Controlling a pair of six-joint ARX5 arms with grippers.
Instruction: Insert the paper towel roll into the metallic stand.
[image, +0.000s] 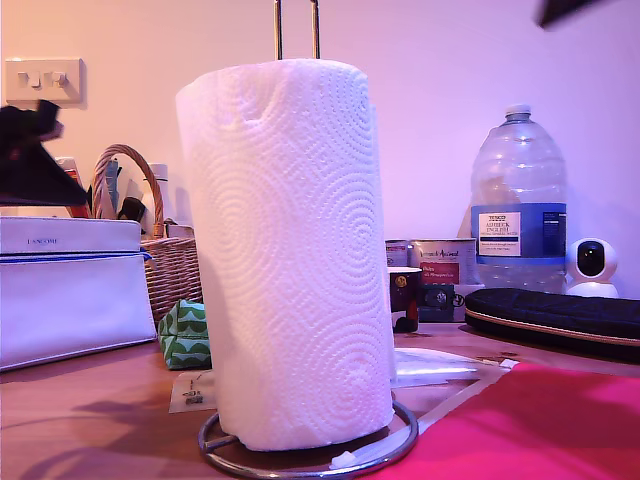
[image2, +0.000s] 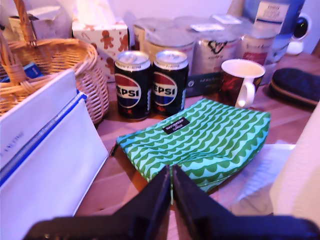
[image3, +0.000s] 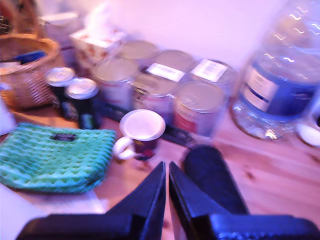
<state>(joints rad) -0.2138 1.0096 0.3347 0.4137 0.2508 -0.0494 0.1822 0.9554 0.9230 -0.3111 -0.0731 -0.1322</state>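
Note:
The paper towel roll, white with embossed swirls, stands upright around the metallic stand. The stand's chrome rod pokes out above the roll and its ring base circles the roll's foot on the table. The roll's edge also shows in the first wrist view. My first gripper is shut with nothing between its fingers, above a green patterned pouch. My second gripper is shut and empty too, high over a mug and a dark case. Neither gripper touches the roll.
A white pouch and a wicker basket stand at the exterior view's left. A water bottle, tins, a small white camera and a red cloth are at its right. Two Pepsi cans stand behind the green pouch.

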